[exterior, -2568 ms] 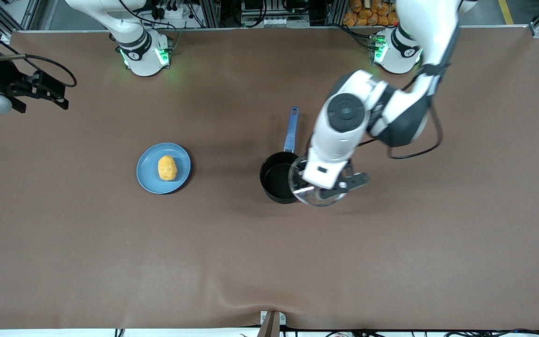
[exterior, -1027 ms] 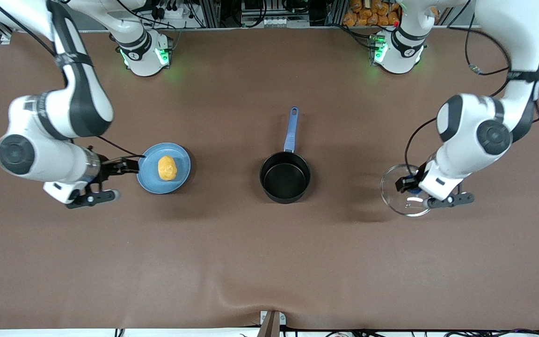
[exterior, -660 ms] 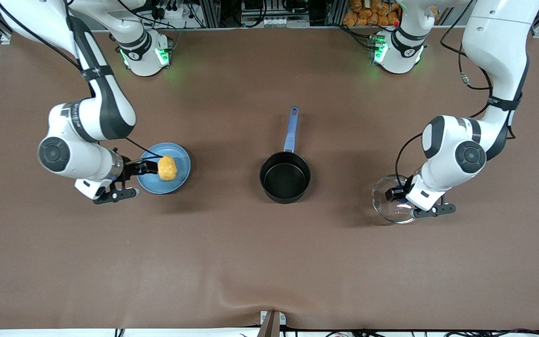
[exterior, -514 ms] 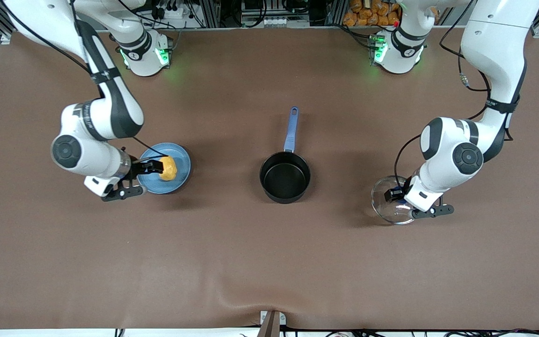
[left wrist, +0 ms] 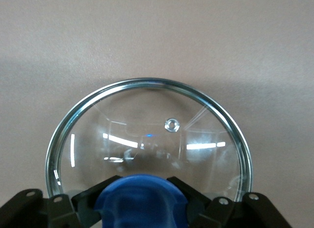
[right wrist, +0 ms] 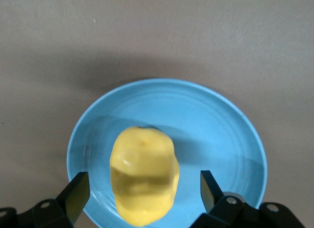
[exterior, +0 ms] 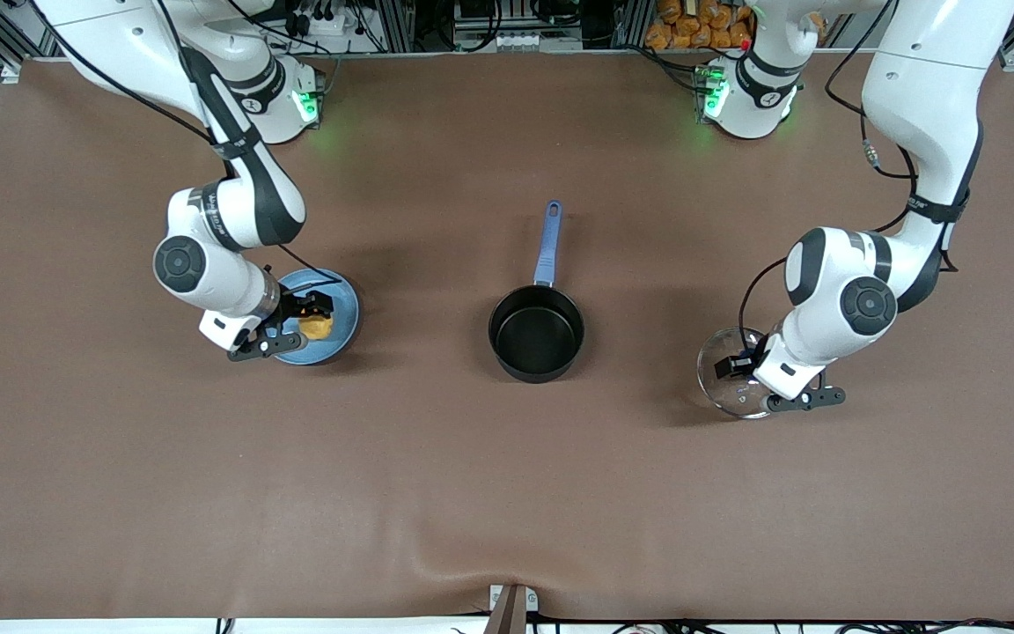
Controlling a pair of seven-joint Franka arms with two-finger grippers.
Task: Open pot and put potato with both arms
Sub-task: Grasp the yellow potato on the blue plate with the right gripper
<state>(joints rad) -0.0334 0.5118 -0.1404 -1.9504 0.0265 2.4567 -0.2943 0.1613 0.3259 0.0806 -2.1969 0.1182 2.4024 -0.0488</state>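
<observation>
Seen from the front camera, the pot stands uncovered near the middle of the table, its blue handle pointing to twelve o'clock, toward the robots' bases. At about nine o'clock from the pot, toward the right arm's end of the table, a blue plate carries the potato. The right gripper is down over that plate with the potato between its fingers, which stand wide and released. At about four o'clock from the pot, toward the left arm's end, the glass lid lies low by the table; whether it rests on the surface cannot be told. The left gripper is clenched on the lid's blue knob. Next, in the left wrist view, the lid takes up the lower middle of the picture, the near part of its metal rim out of sight, a small vent hole in the glass. The blue knob sits between the black fingers of the left gripper, pinched from both sides. Lastly, in the right wrist view, the potato lies on the plate. The right gripper straddles it, one fingertip on either side with a gap left between each tip and the potato.
</observation>
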